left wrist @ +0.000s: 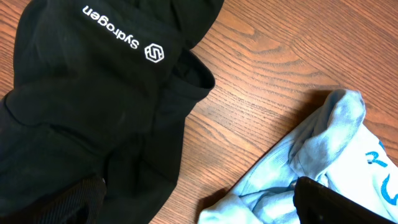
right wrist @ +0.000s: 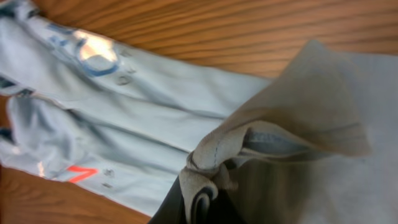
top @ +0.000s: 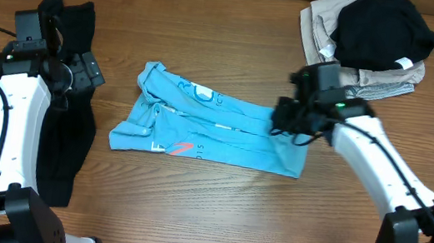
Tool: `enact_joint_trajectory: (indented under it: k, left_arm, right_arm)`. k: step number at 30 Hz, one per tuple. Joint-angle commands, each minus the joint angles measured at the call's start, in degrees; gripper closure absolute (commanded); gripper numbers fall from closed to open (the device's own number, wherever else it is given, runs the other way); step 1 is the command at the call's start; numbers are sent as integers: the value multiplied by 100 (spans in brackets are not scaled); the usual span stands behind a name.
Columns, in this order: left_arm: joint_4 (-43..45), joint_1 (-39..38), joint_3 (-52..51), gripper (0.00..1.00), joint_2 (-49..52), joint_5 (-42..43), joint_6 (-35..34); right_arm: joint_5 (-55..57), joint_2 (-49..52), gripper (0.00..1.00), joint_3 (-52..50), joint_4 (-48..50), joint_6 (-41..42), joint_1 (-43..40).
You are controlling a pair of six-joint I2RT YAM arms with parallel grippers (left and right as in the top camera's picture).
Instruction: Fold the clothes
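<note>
**First onlooker:** Where did the light blue T-shirt (top: 208, 129) lie?

**Second onlooker:** In the middle of the worktop (top: 204, 220), spread as a long band, apparently already narrowed lengthwise. The right gripper (top: 283, 118) had its fingers closed on the shirt's right-hand edge, and the wrist view showed a bunched hem. I took it that this end was to be carried over toward the opposite one.

**First onlooker:** And the left gripper (top: 81, 68)?

**Second onlooker:** Its fingers stood wide apart and held nothing. It hovered over the black garment (top: 62, 151) at the left, near the shirt's other end, probably ready to pin it. A pile of folded clothes (top: 370, 41) sat in the far right corner, out of the way.
</note>
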Motion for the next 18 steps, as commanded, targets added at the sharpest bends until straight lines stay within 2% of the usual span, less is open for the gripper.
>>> enact_joint_trajectory:
  k: [1,3,5,6,9,12,15,18]
  left_arm:
    - [11,-33,118,0,-13,46,111]
    - [11,-33,118,0,-13,46,111]
    - [17,-33,118,0,-13,44,111]
    - [24,-33,118,0,-13,46,111]
    - [20,-33,118,0,-13,46,111]
    - [17,-33,118,0,-13,46,111]
    - [13,-37,114,0,-13,70,111]
    - [-11,-37,111,0,-13,68,111]
  right_arm:
    - [308,-70,96,151,232,376,321]
    - [304,-31,80,151,341,378,428]
    - [284,-7,73,151,426,376,511]
    - [245,-7,66,151,446,372,533]
    - [-63,-9,57,157,448,304,535]
    - [-264,-9,54,157,420,243,535]
    - [-236,-9,43,157,358,243,509]
    - [20,-9,40,157,291,245,442]
